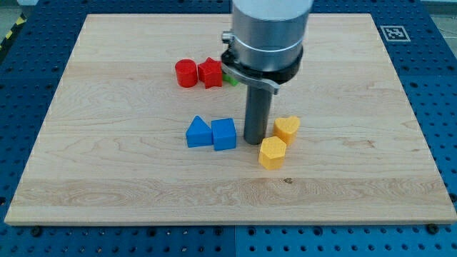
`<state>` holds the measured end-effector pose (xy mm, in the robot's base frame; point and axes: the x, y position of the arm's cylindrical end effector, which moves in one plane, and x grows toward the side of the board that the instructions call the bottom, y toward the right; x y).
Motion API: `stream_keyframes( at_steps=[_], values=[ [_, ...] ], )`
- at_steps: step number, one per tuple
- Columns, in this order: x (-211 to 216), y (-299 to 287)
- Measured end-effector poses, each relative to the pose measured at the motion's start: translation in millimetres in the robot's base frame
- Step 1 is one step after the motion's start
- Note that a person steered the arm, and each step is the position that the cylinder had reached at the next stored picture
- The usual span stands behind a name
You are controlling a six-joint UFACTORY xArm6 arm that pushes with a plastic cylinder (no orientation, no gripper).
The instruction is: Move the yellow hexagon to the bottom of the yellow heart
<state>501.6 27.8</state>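
In the camera view, a pale wooden board point(143, 178) lies on a blue perforated table point(28, 243). The arm's grey cylinder point(270, 32) comes down from the view's top, and the dark rod below it ends at my tip point(254, 141), which rests on the board near its middle. There are no fingers to open or close here, only the plain rod, so nothing is gripped.

The yellow hexagon point(272, 153) sits just to the right of my tip and a little toward the view's bottom, very close to it; whether they touch cannot be told. The yellow heart point(287, 128) stands just above the hexagon, slightly to the right, the two nearly touching. To the left of my tip are a blue cube-like block point(223, 134) and, touching it, a blue triangle point(198, 133).

Toward the view's top, a red cylinder point(186, 73) and a red star point(210, 72) stand side by side. A small green block point(230, 79) peeks out beside the star, mostly hidden by the arm.
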Motion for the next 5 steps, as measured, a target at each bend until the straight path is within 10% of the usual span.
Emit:
stream_keyframes(
  at_steps=[5],
  values=[
    [28.8,1.1]
  ],
)
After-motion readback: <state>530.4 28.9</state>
